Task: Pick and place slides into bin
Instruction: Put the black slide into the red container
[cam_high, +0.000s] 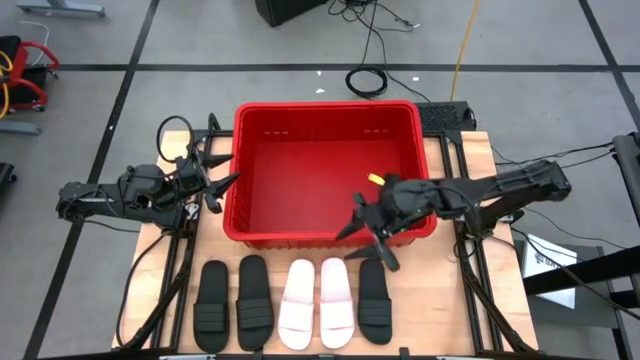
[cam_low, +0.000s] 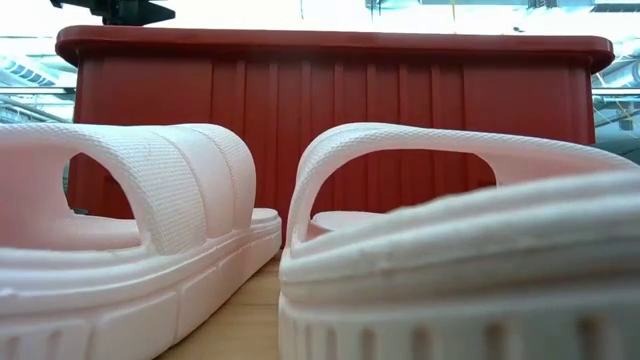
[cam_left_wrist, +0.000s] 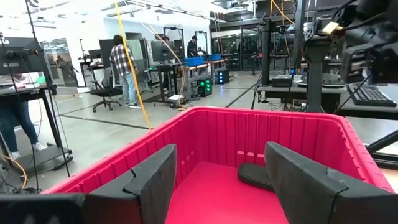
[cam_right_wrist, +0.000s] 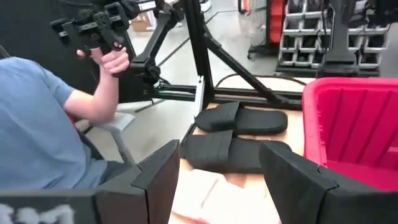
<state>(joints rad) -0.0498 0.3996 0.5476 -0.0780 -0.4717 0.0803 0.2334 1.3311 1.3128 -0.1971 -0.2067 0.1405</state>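
Five slides lie sole-down in a row on the table's near part: two black ones (cam_high: 211, 305) (cam_high: 254, 300), two white ones (cam_high: 298, 303) (cam_high: 337, 300) and a black one (cam_high: 373, 300). Behind them stands the red bin (cam_high: 325, 232). In the left wrist view another black slide (cam_left_wrist: 255, 176) lies on the bin's floor. My right gripper (cam_high: 365, 245) hangs open above the bin's near right corner, fingers slanting toward the row, nothing between them. My left gripper (cam_high: 215, 175) waits open and level at the bin's left wall.
The white slides (cam_low: 130, 250) (cam_low: 450, 250) fill the low view in front of the bin's wall (cam_low: 330, 100). Beyond the table's near side, a person in a blue shirt (cam_right_wrist: 37, 124) holds a controller. Bare wood shows left and right of the row.
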